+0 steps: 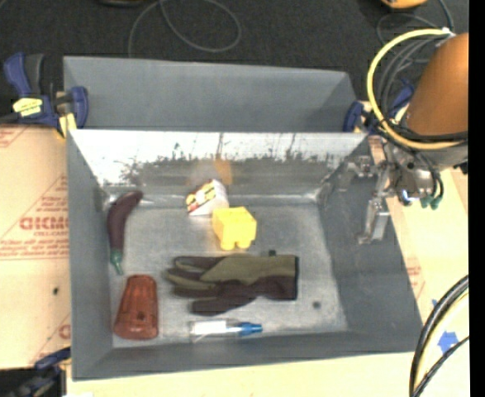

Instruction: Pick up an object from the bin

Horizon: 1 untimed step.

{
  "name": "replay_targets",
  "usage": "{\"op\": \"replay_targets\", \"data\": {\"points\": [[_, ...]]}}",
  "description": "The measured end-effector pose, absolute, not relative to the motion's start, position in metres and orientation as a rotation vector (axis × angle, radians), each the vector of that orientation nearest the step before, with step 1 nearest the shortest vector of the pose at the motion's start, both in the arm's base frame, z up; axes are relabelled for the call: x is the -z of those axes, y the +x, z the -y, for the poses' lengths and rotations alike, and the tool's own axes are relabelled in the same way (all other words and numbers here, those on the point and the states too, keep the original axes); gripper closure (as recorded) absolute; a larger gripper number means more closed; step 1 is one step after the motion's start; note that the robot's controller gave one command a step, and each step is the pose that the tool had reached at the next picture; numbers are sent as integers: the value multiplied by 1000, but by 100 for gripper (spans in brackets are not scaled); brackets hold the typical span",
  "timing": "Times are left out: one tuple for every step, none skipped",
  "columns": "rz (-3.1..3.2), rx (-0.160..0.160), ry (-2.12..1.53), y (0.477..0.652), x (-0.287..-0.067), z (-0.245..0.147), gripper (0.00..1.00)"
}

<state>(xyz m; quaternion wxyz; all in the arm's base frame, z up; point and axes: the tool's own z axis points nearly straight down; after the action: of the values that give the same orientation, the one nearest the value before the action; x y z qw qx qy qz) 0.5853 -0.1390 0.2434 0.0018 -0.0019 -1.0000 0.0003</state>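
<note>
The gripper [375,224] is hanging at the 3 o'clock side of the bin [225,106], over the bare sloping wall there. Nothing is showing in its grasp and it is not touching any of the loose things. Whether it is standing apart or together cannot be told from this angle.

Six loose things are lying on the bin floor, one of each kind. One dark glove [235,281], olive and maroon, is lying just toward 6 o'clock of the floor's middle. It is the thing nearest the gripper, though well apart from it. Its long axis is running from 9 to 3 o'clock, with the finger ends pointing toward 9 o'clock and the cuff toward 3 o'clock.

One yellow block [234,227] is sitting just beyond the glove toward 12 o'clock. One small white, red and yellow packet [205,198] is resting beside the block, toward 11 o'clock. One purple toy aubergine [120,220] is lying at the 9 o'clock side, its long axis running roughly 12 to 6 with the green stem end pointing to 6 o'clock. One reddish-brown rounded piece [136,308] is lying at 7 o'clock, its length also running 12 to 6. One white pen [224,329] is lying at 6 o'clock, close beside the glove and parallel to it, its blue cap pointing to 3 o'clock
</note>
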Motion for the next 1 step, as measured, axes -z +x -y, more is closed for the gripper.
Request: {"op": "replay_targets", "data": {"points": [[3146,-3,-2,587,-248,138,0]]}}
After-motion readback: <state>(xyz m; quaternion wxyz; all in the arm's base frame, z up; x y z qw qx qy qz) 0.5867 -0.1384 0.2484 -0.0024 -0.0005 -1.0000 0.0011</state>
